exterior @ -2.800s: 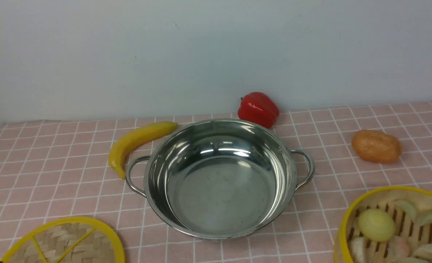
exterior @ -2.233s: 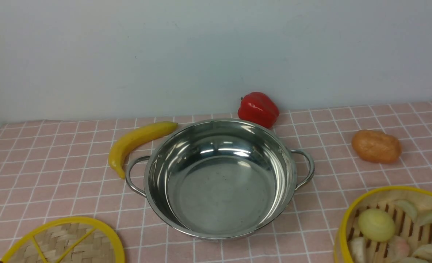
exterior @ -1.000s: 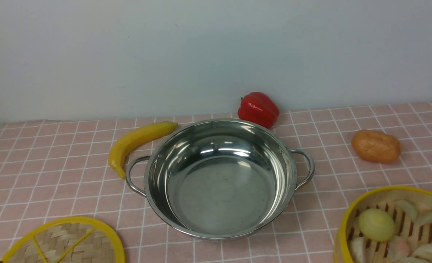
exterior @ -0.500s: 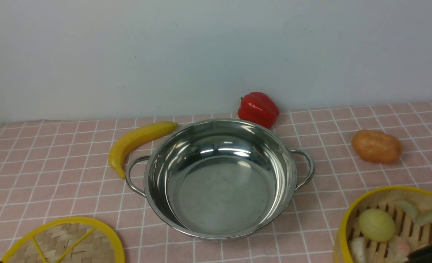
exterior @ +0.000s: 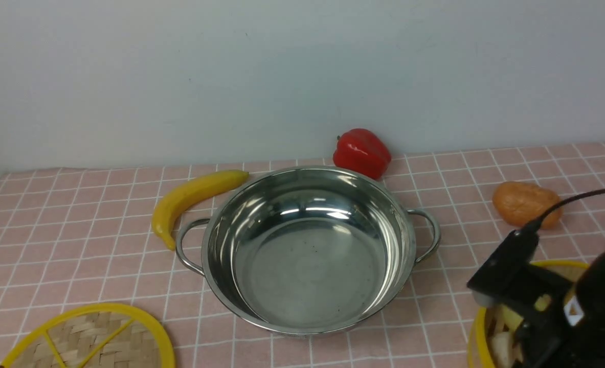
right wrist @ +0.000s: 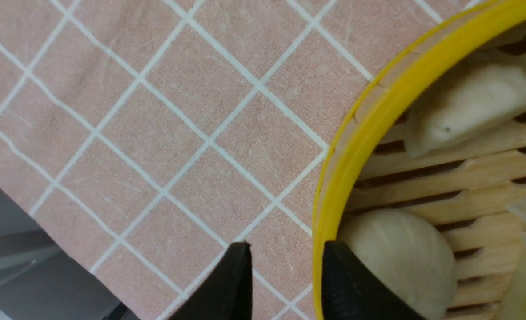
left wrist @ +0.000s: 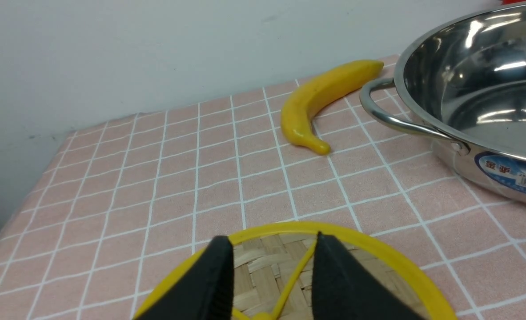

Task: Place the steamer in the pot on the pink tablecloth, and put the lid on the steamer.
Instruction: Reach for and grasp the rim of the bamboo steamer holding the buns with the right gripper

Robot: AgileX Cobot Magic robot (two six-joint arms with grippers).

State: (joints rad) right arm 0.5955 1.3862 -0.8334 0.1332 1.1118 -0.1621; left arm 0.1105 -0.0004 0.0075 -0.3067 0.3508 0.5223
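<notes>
Both jaws apart, empty (left over lid, right at steamer), pot label unreadable.

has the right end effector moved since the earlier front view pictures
Yes. The right end effector has come in from the lower right edge, now over the round bamboo steamer with the yellow rim, beside the shiny stainless-steel pot.

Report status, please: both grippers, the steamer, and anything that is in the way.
Left gripper open, at the lid. Right gripper open at the steamer rim, not gripping yet. Steamer on the pink tablecloth, pot empty. Nothing in the way.
</notes>
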